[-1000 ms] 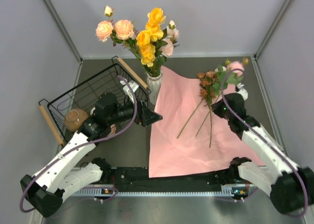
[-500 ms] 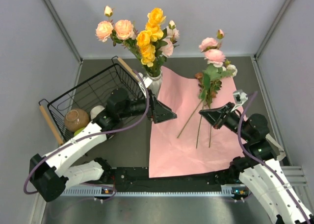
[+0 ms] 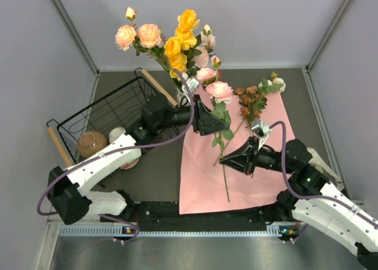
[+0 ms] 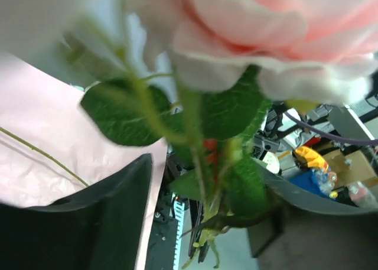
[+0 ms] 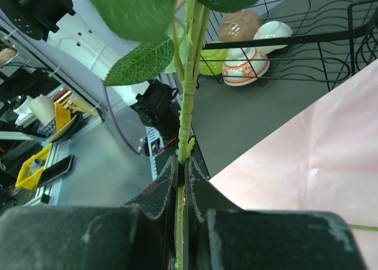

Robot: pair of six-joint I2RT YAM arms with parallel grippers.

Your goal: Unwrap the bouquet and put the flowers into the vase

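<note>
Grey walls box in a dark counter (image 3: 153,175). Salmon-pink paper sheet (image 3: 260,187) lies opened flat on it, right of centre. White vase (image 3: 183,87) stands at the sheet's far left corner, mostly hidden behind the left arm, with yellow and pink flowers (image 3: 177,42) already standing in it.

Right hand (image 3: 225,160) is clenched on the green stem (image 5: 188,93) of a pink rose (image 3: 220,91), gripping low on the stem, with the stem end poking out past the fingers and the bloom end up off the sheet. Left hand (image 3: 215,122) is released, its fingers (image 4: 100,223) spread either side of the same stem just under the bloom with leaves between them. Cannot tell if they touch it. Rose head is near the vase, to its right, not in it.

Brownish buds (image 3: 249,98) with a cream bloom (image 3: 276,84) lie on the sheet's far right part. Wire basket (image 3: 88,113) on the counter's left holds a round brown pot (image 3: 91,143) and a white bowl (image 3: 117,133). Right wrist view also shows an orange-patterned bowl (image 5: 245,66) in the basket.
</note>
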